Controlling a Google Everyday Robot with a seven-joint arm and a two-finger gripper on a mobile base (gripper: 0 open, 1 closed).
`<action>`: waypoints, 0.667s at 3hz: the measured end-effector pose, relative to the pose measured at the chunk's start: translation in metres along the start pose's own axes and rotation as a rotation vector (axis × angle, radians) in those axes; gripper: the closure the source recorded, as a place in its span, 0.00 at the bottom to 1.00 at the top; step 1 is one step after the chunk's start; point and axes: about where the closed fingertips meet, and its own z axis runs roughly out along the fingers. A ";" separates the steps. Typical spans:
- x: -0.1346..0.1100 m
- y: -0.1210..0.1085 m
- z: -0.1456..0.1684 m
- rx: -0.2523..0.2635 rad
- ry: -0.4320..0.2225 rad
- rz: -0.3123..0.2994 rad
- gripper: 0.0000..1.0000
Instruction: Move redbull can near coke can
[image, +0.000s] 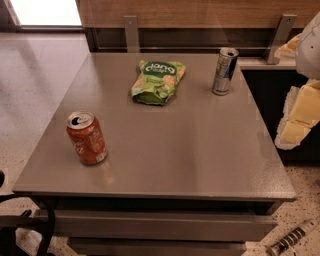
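Note:
The redbull can (224, 71), slim and silver with blue panels, stands upright at the back right of the grey table (190, 160). The coke can (86, 138), shorter and red with white lettering, stands upright near the table's front left corner. The two cans are far apart, on opposite sides of the table. My gripper (299, 114) shows as white and pale yellow parts at the right edge of the view, off the table's right side, to the right of and nearer than the redbull can, touching nothing.
A green snack bag (157, 81) lies flat at the back middle of the table, between the cans. A wood-panelled wall with metal brackets (131, 31) runs behind. Speckled floor lies left and in front. Black cables (30, 220) sit at bottom left.

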 end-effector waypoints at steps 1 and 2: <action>0.000 -0.001 0.000 0.002 -0.002 -0.001 0.00; 0.010 -0.027 0.006 0.039 -0.070 0.031 0.00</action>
